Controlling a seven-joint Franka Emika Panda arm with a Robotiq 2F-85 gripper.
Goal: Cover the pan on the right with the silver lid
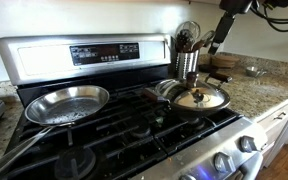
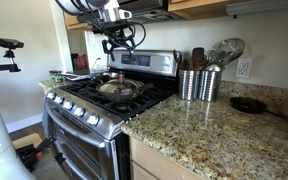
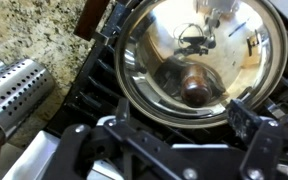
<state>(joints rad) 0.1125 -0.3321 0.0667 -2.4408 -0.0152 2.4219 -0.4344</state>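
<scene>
Jaws: the gripper point(image 3: 179, 122) is spread wide, with one finger on each side of the wrist view and nothing held between them.
Gripper position: in both exterior views the gripper point(image 1: 215, 42) point(image 2: 117, 42) hangs in the air above the lidded pan and touches nothing.
Silver lid: the silver lid point(image 3: 199, 55) lies flat on the pan with its knob point(image 3: 196, 90) pointing straight up. It also shows in both exterior views point(image 1: 196, 97) point(image 2: 117, 87).
Pan: the pan point(image 1: 174, 100) sits on the grates at the side of the stove point(image 1: 134, 125) nearest the granite tabletop point(image 1: 249, 95). Only its dark rim shows around the lid, so what is inside is hidden.
Pan's long axis: in the wrist view a dark brown bar leaves the rim at the upper left, towards the granite. It seems to be the handle, but I cannot tell for certain.
Steel pan: the steel pan point(image 1: 69, 103) is uncovered on the far burner, well apart from the lidded pan. What is in it cannot be made out.
Utensil holders: the perforated metal utensil holders point(image 2: 197, 84) stand upright on the tabletop just beside the stove, with kitchen tools sticking out of the top.
Small dark pan: the small dark pan point(image 2: 248, 104) lies on the tabletop beyond the holders.
</scene>
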